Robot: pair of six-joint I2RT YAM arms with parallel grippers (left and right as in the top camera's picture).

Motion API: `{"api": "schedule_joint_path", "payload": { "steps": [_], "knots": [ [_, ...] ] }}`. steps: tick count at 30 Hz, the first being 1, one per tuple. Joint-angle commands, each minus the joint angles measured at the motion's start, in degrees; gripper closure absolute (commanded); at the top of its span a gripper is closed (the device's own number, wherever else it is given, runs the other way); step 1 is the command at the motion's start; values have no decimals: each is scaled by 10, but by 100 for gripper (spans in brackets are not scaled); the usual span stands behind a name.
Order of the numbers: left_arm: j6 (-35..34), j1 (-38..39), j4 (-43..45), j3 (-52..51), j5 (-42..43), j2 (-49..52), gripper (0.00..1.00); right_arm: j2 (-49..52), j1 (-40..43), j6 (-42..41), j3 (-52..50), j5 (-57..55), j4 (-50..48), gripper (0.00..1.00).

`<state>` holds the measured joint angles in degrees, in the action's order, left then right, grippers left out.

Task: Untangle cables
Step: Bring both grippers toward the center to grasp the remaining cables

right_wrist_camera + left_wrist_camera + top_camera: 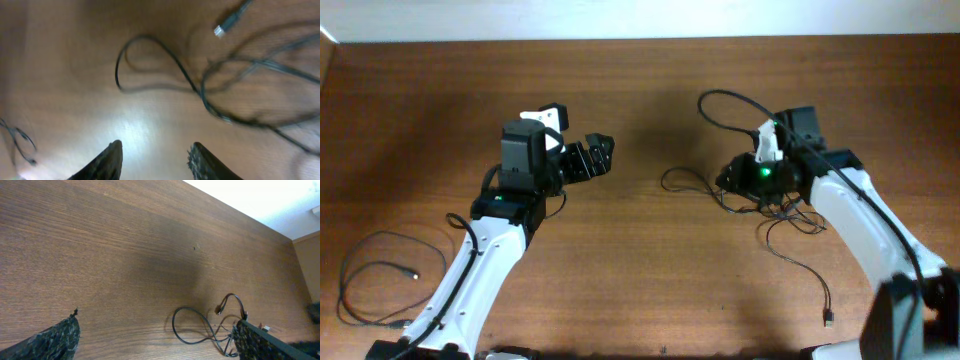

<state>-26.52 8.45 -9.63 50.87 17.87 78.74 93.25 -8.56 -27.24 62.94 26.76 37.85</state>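
Observation:
A bunch of thin black cables (782,208) lies at the table's right, partly under my right arm. My right arm's own cable arcs up behind it, and one strand trails to a plug (828,318) near the front. My right gripper (728,178) hovers over the bunch's left side. In the right wrist view it (156,144) is open and empty, with a cable loop (150,44) and a plug (220,30) ahead. My left gripper (595,158) is wide open left of the bunch. Its wrist view shows the gripper (157,321) empty, a loop (192,325) by the right finger (265,345).
A separate thin cable (412,271) lies loosely coiled at the front left beside my left arm. Bare brown wood stretches between the two grippers and toward the back edge, where a pale wall begins.

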Motion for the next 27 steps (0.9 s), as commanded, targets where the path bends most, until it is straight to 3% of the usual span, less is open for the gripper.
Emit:
{"api": "schedule_joint_path", "payload": {
  "steps": [1, 6, 13, 14, 16, 17, 19, 21, 27],
  "knots": [
    [13, -2, -1, 2, -8, -9, 1, 62, -2, -76, -5, 15, -68, 55],
    [14, -2, -7, 2, -8, -9, 1, 130, -2, -112, -5, -11, -110, 55],
    [13, -2, -7, 2, -14, -9, 1, 138, -2, -111, -5, -92, -178, 50],
    [13, -2, -7, 2, -14, -9, 1, 140, -2, -109, -5, -84, -192, 55],
    [13, -2, -6, 2, -11, -9, 1, 139, -2, -61, -5, -43, -238, 91],
    [13, -2, -6, 2, -11, -9, 1, 139, -1, -42, -5, -10, -263, 95],
    [13, -2, -7, 2, -11, -9, 1, 139, -1, 36, -5, 138, -318, 96],
    [13, -2, -7, 2, -11, -9, 1, 131, -1, 61, 3, 219, -331, 96],
    [0, -2, -1, 2, 110, -9, 1, -43, -1, 60, 33, 191, -231, 96]
  ]
}}
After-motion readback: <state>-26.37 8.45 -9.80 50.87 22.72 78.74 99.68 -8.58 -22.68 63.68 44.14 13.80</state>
